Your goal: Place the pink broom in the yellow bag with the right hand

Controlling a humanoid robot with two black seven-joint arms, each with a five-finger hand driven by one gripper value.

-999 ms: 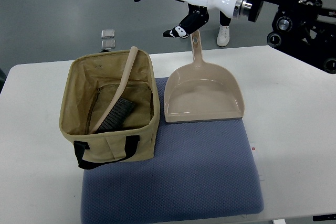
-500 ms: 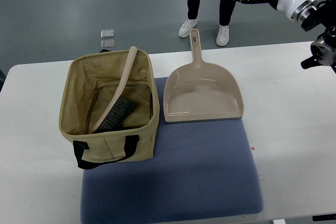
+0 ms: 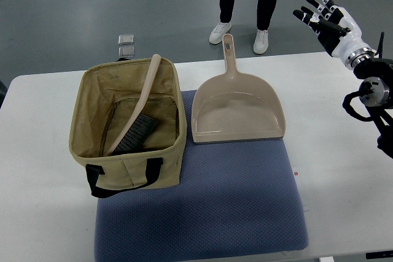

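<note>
On the desk (image 3: 344, 170) lies a mat (image 3: 202, 213). The bag (image 3: 126, 124) stands on the mat's left part with the broom (image 3: 136, 115) inside, handle leaning on the far rim. The dustpan (image 3: 236, 105) lies right of the bag, handle pointing away.

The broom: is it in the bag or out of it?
In. The broom stands slanted inside the open bag, bristles down near the bottom, handle tip leaning on the far rim.
</note>
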